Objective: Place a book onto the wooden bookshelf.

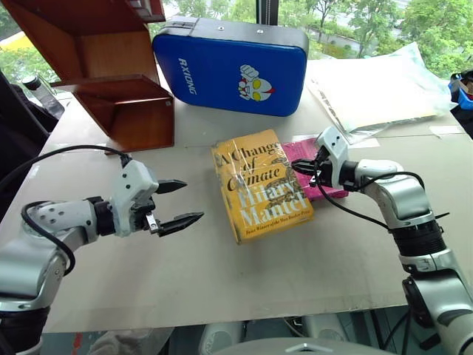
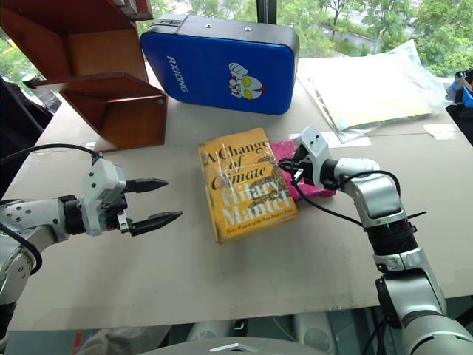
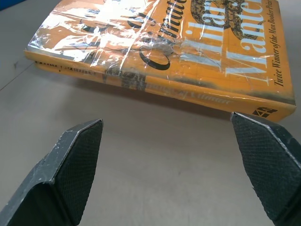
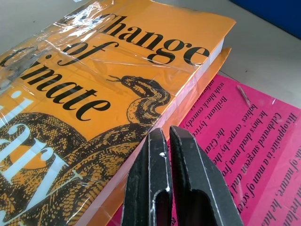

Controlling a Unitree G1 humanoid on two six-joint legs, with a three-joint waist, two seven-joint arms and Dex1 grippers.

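Left gripper (image 1: pixel 179 202) spread wide, hovering beside book (image 1: pixel 260 183), nothing held. Right gripper (image 1: pixel 299 167) pinched together at book's far edge, over pink book (image 1: pixel 316 171). Book propped partly on pink book, wooden bookshelf (image 1: pixel 111 74) well apart.

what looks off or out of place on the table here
The yellow-orange book lies askew, its right edge overlapping a pink book beneath it, so it sits slightly propped rather than flat. Its clear plastic wrap is wrinkled near the spine. The wooden bookshelf looks tipped, with its panels slanting.
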